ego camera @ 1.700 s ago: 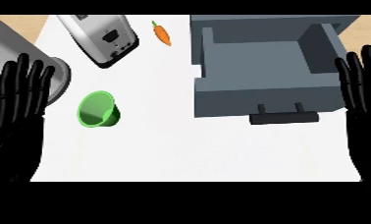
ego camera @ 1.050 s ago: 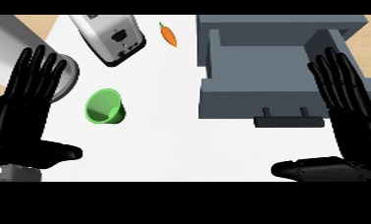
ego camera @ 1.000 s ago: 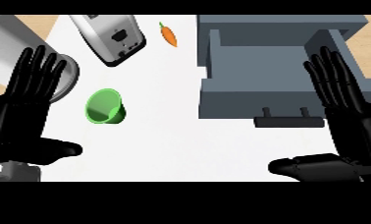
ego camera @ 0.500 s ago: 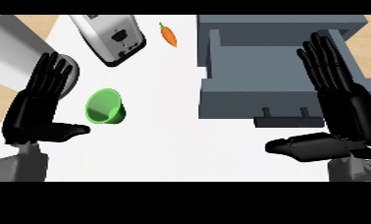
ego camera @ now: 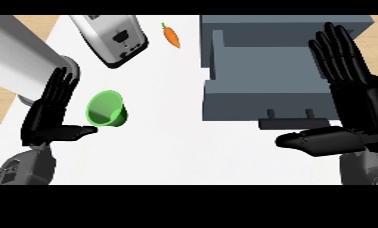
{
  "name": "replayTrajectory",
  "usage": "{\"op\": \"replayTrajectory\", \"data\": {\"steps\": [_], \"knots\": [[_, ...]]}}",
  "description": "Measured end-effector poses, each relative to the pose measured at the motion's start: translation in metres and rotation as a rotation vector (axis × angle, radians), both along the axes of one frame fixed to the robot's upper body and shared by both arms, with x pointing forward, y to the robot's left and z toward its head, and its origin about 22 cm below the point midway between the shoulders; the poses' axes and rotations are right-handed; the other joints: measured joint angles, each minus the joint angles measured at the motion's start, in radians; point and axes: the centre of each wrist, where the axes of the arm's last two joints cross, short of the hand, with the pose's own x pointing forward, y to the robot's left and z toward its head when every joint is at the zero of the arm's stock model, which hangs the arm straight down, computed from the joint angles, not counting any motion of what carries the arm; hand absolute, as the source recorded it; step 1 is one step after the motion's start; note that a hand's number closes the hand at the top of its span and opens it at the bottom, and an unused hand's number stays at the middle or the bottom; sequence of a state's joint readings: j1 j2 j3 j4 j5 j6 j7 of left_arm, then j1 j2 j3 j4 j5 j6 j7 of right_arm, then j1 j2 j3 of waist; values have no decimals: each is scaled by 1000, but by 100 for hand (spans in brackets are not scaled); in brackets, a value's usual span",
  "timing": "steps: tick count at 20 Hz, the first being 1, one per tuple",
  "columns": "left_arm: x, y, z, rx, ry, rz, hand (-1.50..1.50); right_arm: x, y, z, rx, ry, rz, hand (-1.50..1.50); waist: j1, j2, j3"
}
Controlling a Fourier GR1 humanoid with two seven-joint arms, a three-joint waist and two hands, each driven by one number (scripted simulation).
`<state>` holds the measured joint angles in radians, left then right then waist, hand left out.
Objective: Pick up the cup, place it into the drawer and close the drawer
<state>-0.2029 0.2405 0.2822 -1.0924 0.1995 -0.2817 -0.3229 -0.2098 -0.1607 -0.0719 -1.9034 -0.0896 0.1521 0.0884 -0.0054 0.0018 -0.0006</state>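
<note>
Left hand (ego camera: 48, 116), fingers straight, empty, flanks the cup (ego camera: 108, 110) for grasping; right hand (ego camera: 344, 99), likewise spread, waits over the pulled-out drawer (ego camera: 251, 104).

A black left robot hand (ego camera: 44, 121) and a black right robot hand (ego camera: 353, 112), with slim segmented fingers (ego camera: 337, 52), are carried on rounded grey forearms (ego camera: 26, 168).

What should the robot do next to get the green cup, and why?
Probably slide the left hand a little toward the green cup and curl its fingers round it. The hand is open right beside the cup, not holding it, and the drawer already stands open.
</note>
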Motion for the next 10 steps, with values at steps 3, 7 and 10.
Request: {"op": "replayTrajectory", "data": {"steps": [3,7,10], "knots": [[-2,3,-22,10,21,12,-150,-1,-4,1,1,-1,-6,-150,-1,0,0],[0,10,-44,15,43,23,-150,6,-9,4,0,1,-3,-150,-1,0,0],[-5,5,-67,26,52,34,-150,7,-7,8,-2,1,4,-150,-5,2,0]]}}
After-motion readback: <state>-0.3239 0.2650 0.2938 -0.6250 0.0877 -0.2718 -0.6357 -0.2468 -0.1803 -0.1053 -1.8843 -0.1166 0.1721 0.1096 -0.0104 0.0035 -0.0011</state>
